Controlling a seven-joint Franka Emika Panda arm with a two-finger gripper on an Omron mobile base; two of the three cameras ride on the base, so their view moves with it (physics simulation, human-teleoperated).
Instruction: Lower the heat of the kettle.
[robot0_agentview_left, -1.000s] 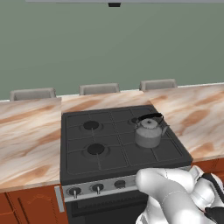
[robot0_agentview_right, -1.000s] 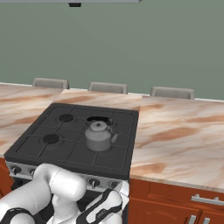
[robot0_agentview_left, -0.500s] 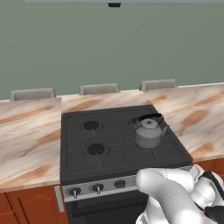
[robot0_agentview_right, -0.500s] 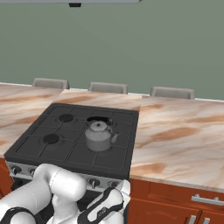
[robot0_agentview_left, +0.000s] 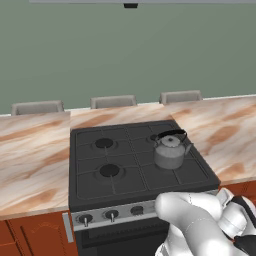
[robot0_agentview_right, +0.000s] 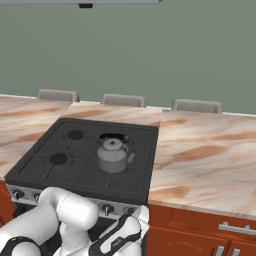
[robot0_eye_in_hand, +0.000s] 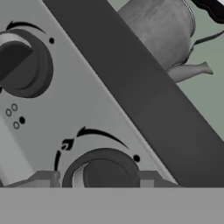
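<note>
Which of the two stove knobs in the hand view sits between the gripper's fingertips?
The lower knob, at the bottom of the hand view: the gripper brackets it, one fingertip on each side. The other knob, at the upper left, has nothing around it.

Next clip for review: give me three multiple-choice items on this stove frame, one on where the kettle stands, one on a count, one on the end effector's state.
1. Where does the kettle stand on the stove?
A. front left burner
B. right-hand side
C. on the counter

2. How many grey chair backs sit behind the counter?
A. one
B. three
C. five

3. How does the end effector stand?
A. shut on the front stove knob
B. lifting the kettle
C. wide open in the air

Answers:
1 B: both base views show it on the stove's right-hand side.
2 B: three chair backs line the counter.
3 A: the hand view shows a finger on each side of the knob.
</note>
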